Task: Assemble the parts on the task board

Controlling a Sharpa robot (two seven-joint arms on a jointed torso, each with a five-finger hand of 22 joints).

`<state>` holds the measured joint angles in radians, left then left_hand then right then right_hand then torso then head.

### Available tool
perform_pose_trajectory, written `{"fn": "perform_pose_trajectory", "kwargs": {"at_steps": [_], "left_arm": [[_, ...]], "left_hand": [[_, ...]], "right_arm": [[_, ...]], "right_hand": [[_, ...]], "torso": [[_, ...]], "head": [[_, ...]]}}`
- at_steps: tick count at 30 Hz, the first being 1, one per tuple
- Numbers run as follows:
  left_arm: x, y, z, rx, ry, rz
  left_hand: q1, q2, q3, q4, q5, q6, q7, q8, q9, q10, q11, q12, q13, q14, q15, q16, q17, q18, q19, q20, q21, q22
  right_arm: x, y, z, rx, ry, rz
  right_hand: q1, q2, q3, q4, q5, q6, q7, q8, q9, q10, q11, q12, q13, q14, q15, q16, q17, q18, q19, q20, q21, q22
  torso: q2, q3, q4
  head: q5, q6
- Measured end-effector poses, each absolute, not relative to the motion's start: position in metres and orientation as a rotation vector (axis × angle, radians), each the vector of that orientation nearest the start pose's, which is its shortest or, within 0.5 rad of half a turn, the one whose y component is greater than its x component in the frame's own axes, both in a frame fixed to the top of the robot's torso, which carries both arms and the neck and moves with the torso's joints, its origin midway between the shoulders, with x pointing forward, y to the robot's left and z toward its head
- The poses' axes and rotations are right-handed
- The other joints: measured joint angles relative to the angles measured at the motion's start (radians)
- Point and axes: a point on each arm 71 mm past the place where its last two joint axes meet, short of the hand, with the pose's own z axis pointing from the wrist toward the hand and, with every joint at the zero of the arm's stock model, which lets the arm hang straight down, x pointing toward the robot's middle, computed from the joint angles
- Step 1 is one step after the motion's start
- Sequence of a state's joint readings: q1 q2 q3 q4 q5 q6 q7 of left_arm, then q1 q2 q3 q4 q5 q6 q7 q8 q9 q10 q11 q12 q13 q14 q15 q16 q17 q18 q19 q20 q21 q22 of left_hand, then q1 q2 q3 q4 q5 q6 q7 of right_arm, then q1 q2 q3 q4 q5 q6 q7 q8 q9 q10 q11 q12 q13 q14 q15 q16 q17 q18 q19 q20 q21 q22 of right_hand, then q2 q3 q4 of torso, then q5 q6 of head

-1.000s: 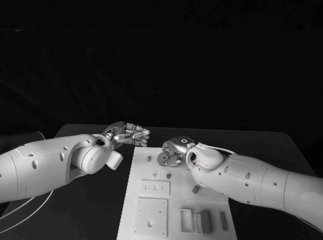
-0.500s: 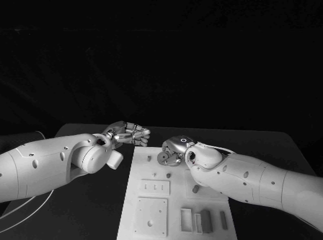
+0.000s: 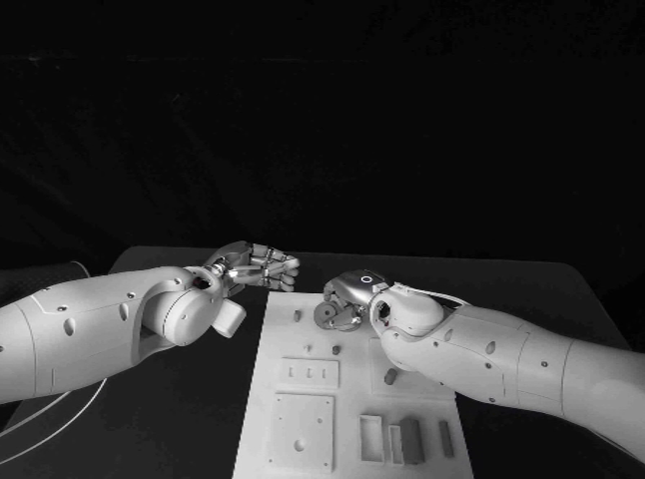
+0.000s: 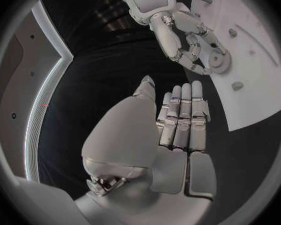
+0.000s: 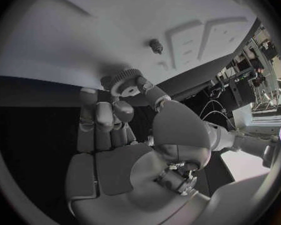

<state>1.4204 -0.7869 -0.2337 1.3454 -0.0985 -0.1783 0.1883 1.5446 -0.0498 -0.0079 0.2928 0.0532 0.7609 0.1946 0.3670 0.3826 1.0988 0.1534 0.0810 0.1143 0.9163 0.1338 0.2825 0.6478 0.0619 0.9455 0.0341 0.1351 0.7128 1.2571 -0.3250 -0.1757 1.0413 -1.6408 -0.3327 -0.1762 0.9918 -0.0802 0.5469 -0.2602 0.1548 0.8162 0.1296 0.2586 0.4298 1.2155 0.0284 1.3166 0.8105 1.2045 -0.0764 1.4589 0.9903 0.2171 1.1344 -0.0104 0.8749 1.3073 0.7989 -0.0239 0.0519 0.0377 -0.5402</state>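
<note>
The white task board (image 3: 306, 404) lies in the middle of the black table. My right hand (image 3: 348, 295) is at its far end and pinches a small toothed gear (image 3: 327, 315) just over the board. The gear (image 5: 124, 81) sits between the thumb and fingertips, close to the board (image 5: 84, 40). The left wrist view has the right hand (image 4: 180, 35) with the gear (image 4: 218, 61) at the board's (image 4: 256, 92) edge. My left hand (image 3: 255, 265) hovers off the board's far left corner. It (image 4: 178, 120) holds nothing, with its fingers side by side.
Small pegs (image 3: 335, 350) (image 3: 390, 377) stand on the board, one more (image 3: 297, 315) near its left edge. Rectangular blocks (image 3: 409, 440) sit at its near right, recessed plates (image 3: 304, 431) at its near left. A peg (image 5: 156, 45) stands nearer than the gear.
Both hands have barely shifted. The right hand keeps the gear at the same spot over the board's far end.
</note>
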Motion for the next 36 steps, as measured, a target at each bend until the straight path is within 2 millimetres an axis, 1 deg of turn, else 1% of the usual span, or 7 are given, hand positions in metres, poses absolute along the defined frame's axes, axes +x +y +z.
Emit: {"fn": "perform_pose_trajectory", "kwargs": {"at_steps": [16,18,20,22,35,36], "left_arm": [[0.5328,0.2328,-0.1566,-0.951,1.676,-1.326],[0.5328,0.2327,-0.1566,-0.951,1.676,-1.327],[0.5328,0.2327,-0.1566,-0.951,1.676,-1.327],[0.5328,0.2327,-0.1566,-0.951,1.676,-1.326],[0.5328,0.2331,-0.1566,-0.952,1.675,-1.326],[0.5328,0.2331,-0.1566,-0.952,1.675,-1.326]], "left_hand": [[0.0,0.0,0.0,0.0,0.0,0.0,0.0,0.0,0.0,0.0,0.0,0.0,0.0,0.0,0.0,0.0,0.001,-0.001,0.0,0.0,0.0,0.001],[0.0,0.0,0.0,0.0,0.0,0.0,0.0,0.0,0.0,0.0,0.0,0.0,0.0,0.0,0.0,0.0,0.001,0.0,0.0,0.0,0.0,0.001],[0.0,0.0,0.0,0.0,0.0,0.0,0.0,0.0,0.0,0.0,0.0,0.0,0.0,0.0,0.0,0.0,0.001,0.007,0.0,0.0,0.0,0.001],[0.0,0.0,0.0,0.0,0.0,0.0,0.0,0.0,0.0,0.0,0.0,0.0,0.0,0.0,0.0,0.0,0.001,0.009,0.0,0.0,0.0,0.001],[0.0,0.0,0.0,0.0,0.0,0.0,0.0,0.0,0.0,0.0,0.0,0.0,0.0,0.0,0.0,-0.004,0.002,0.009,0.0,0.0,0.0,0.001],[0.0,0.0,0.0,0.0,0.0,0.0,0.0,0.0,0.0,0.0,0.0,0.0,0.0,0.0,0.0,-0.004,0.002,0.009,0.0,0.0,0.0,0.001]], "right_arm": [[0.5448,-0.0662,-0.2128,-0.426,1.591,0.47],[0.5447,-0.0662,-0.2128,-0.426,1.591,0.47],[0.5447,-0.0664,-0.2129,-0.426,1.591,0.47],[0.5448,-0.0665,-0.2129,-0.426,1.591,0.47],[0.5447,-0.0683,-0.2128,-0.424,1.593,0.47],[0.5446,-0.0683,-0.2128,-0.424,1.593,0.471]], "right_hand": [[0.0,0.0,0.005,-0.001,-0.001,0.002,0.001,0.0,0.0,0.002,-0.002,0.0,-0.001,0.001,-0.001,0.0,0.0,0.0,0.004,0.0,0.0,0.0],[0.0,0.0,0.005,-0.001,-0.001,0.002,0.001,0.0,0.0,0.002,-0.002,0.0,-0.001,0.001,-0.001,0.0,0.0,0.0,0.004,0.0,0.0,0.0],[0.0,0.0,0.006,-0.001,-0.004,0.002,0.002,0.0,0.0,0.002,-0.002,0.0,-0.001,0.001,-0.001,0.0,0.0,0.0,0.004,0.0,0.0,0.0],[0.0,0.0,0.006,0.0,-0.004,0.002,0.002,0.0,0.0,0.002,-0.002,0.0,-0.001,0.001,-0.001,0.0,0.0,0.0,0.004,0.0,0.0,0.0],[0.0,0.0,0.005,0.0,0.0,0.002,0.002,0.0,0.0,0.002,-0.002,0.0,-0.001,0.001,-0.001,0.0,0.0,0.0,0.004,0.0,0.0,0.001],[0.003,0.003,0.005,0.0,0.0,0.002,0.002,0.0,0.0,0.002,-0.002,0.0,-0.001,0.001,-0.001,0.0,0.0,0.0,0.004,0.0,0.0,0.001]], "torso": [[0.0,0.0008,-0.0006],[0.0,0.0007,-0.0006],[0.0,0.0007,-0.0006],[0.0,0.0007,-0.0003],[0.0,0.0002,-0.0005],[0.0,0.0002,-0.0005]], "head": [[-0.001,-0.002],[-0.001,-0.002],[-0.001,-0.002],[-0.001,-0.002],[-0.001,-0.003],[-0.001,-0.003]]}}
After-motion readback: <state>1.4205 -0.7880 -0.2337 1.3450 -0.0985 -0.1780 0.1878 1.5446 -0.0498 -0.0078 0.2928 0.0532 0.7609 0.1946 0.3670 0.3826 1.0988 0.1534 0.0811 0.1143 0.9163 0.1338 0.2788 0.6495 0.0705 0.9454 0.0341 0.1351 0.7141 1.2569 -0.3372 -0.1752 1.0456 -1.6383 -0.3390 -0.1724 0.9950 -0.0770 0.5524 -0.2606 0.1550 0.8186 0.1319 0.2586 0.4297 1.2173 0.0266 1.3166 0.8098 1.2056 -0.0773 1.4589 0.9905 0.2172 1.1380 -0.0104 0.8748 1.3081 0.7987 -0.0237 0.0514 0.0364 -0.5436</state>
